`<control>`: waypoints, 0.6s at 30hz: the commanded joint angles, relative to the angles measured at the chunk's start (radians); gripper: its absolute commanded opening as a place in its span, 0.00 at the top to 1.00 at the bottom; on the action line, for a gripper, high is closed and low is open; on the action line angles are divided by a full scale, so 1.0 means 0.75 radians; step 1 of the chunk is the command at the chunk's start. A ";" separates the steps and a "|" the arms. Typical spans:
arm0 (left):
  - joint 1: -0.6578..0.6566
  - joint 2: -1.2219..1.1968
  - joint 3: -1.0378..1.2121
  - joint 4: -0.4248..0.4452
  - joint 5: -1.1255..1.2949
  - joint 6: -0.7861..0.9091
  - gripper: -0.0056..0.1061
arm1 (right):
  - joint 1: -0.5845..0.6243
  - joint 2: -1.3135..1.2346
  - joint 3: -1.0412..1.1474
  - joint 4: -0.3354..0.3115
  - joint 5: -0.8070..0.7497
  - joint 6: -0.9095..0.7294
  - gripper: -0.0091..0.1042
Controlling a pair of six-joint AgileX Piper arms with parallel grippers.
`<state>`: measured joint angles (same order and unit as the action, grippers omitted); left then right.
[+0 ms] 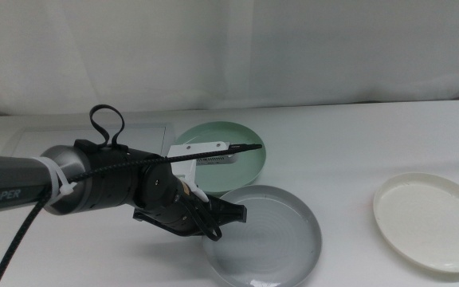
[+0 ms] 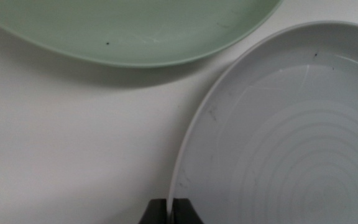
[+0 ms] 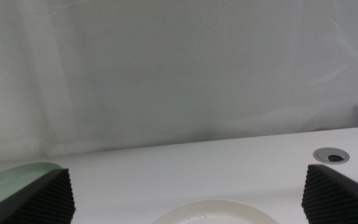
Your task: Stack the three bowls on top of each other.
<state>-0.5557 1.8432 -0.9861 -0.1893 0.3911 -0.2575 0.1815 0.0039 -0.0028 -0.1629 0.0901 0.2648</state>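
Observation:
The grey bowl (image 1: 265, 235) lies at the front middle of the table. My left gripper (image 1: 217, 223) comes in from the left and is shut on the bowl's left rim; in the left wrist view the two jaws (image 2: 169, 211) pinch the edge of the grey bowl (image 2: 291, 137). The mint green bowl (image 1: 225, 151) sits just behind it, partly hidden by the wrist camera, and also shows in the left wrist view (image 2: 135, 28). The white bowl (image 1: 430, 221) lies at the right. My right gripper (image 3: 186, 186) is open, empty and in front of the white bowl (image 3: 213, 213); it is out of the middle view.
A flat white rectangular panel (image 1: 86, 131) lies at the back left behind my left arm. A round cable hole (image 3: 331, 155) is in the table at the far right. A white curtain closes off the back edge.

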 commanded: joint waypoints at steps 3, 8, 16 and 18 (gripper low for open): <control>-0.002 0.001 0.004 -0.002 -0.028 -0.007 0.77 | -0.002 -0.047 0.052 -0.003 -0.009 -0.003 0.02; -0.002 0.001 0.004 -0.002 -0.028 -0.007 0.24 | -0.002 -0.047 0.052 -0.003 -0.009 -0.003 0.02; 0.004 -0.154 0.002 0.113 0.023 -0.028 0.12 | -0.002 -0.047 0.052 -0.003 -0.011 -0.003 0.02; 0.033 -0.234 0.002 0.184 0.052 -0.083 0.12 | -0.002 -0.047 0.052 -0.003 -0.011 -0.003 0.02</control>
<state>-0.5475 1.7206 -0.9861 -0.0990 0.4156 -0.2826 0.1815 0.0039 -0.0028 -0.1629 0.0901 0.2648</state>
